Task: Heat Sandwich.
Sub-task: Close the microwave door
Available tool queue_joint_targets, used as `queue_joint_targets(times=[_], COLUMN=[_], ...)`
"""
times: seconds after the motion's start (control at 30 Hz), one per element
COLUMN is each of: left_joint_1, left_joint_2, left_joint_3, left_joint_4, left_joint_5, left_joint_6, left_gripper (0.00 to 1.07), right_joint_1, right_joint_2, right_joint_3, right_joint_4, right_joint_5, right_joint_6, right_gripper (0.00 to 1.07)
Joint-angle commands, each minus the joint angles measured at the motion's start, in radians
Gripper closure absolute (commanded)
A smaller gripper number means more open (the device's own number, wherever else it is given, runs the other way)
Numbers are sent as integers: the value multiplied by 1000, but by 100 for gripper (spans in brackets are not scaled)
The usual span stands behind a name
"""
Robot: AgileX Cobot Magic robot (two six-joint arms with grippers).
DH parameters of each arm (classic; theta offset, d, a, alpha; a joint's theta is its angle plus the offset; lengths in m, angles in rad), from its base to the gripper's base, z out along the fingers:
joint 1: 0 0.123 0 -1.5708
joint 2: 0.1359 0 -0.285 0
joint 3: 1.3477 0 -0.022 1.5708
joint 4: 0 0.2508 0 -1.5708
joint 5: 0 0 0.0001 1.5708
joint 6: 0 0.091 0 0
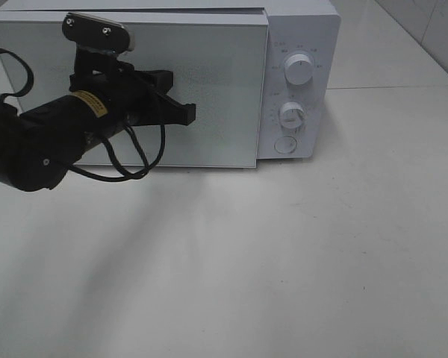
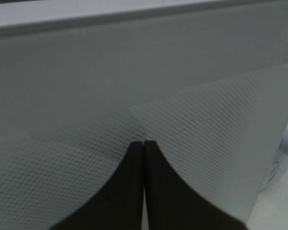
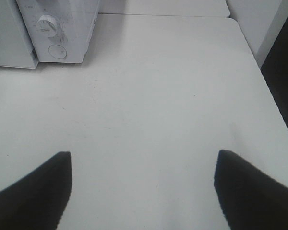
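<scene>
- Left gripper (image 1: 185, 112), black jaws pressed together and empty, points at the white microwave's (image 1: 306, 37) grey speckled door (image 1: 216, 82).
- Right gripper (image 3: 143, 154) hangs wide open, empty.
- No sandwich in sight; probably inside.
- Risk: the tips skid on the slick door, or shove the oven backward.

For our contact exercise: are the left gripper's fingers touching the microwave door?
Cannot tell: in the left wrist view the fingers face the microwave door head-on, hiding any gap.

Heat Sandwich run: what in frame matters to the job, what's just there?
Job: microwave, its slightly open door, upper knob, lower knob, left gripper shut at the door. Sandwich not in view.
Just there: table, right gripper open over it.
</scene>
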Motion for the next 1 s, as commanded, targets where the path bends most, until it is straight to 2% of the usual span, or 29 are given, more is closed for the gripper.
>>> queue_joint_targets(times=[0.03, 0.17, 0.3, 0.6, 0.87, 0.97, 1.0], left_joint_1=[-20, -27, -27, -27, -27, -32, -36], left_joint_2=[32, 69, 92, 146, 142, 126, 104], left_joint_3=[-63, -136, -183, -282, -306, -294, -261], left_joint_4=[-26, -31, -62, -70, -66, -66, -66], left_joint_5=[6, 38, 44, 76, 132, 167, 171], left_joint_6=[6, 8, 8, 8, 1, -5, -3], left_gripper=[107, 107, 107, 107, 107, 107, 107], right_joint_1=[-6, -6, -6, -6, -6, -6, -6], right_joint_2=[-27, -27, -27, -27, -27, -27, -27], right_joint_3=[0, 0, 0, 0, 0, 0, 0], right_joint_4=[-1, -1, -1, -1, -1, -1, -1], right_joint_5=[-15, -15, -15, -15, -15, -15, -15], right_joint_6=[0, 0, 0, 0, 0, 0, 0], right_gripper=[33, 33, 33, 33, 33, 33, 33])
